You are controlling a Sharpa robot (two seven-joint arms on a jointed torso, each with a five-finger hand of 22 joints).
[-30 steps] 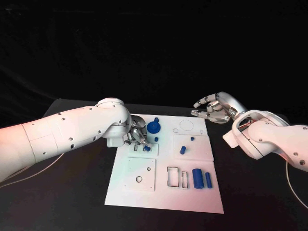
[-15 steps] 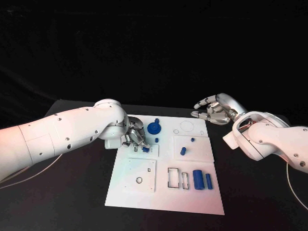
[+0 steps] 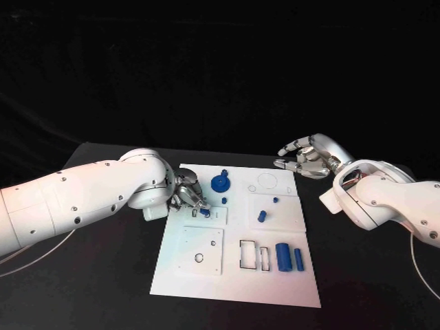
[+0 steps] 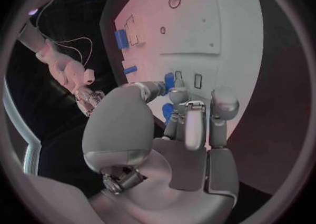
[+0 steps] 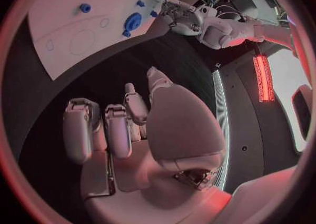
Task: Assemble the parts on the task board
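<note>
1. Two white arms flank the task board (image 3: 235, 275) on the black table (image 3: 101, 275); we see the left hand (image 3: 191, 194) low over the board's far-left area and the right hand (image 3: 306, 157) raised off its far-right corner.
2. We find the left hand's fingers curled down around a small blue part (image 3: 209, 212) beside a narrow rectangular slot (image 3: 193, 212); the wrist camera shows that part (image 4: 169, 80) against a fingertip, but we cannot tell whether it is actually gripped.
3. We see the right hand holding nothing, fingers curled loosely and apart, well clear of every part.
4. Just beyond the left hand sits a blue gear-like disc (image 3: 220, 183); toward the board's middle lie a small blue peg (image 3: 275, 200) and a short blue piece (image 3: 262, 215).
5. Near the front edge we note a thick blue cylinder (image 3: 282, 256) and a slimmer blue rod (image 3: 298, 258) side by side, right of two rectangular cutouts (image 3: 248, 252).
</note>
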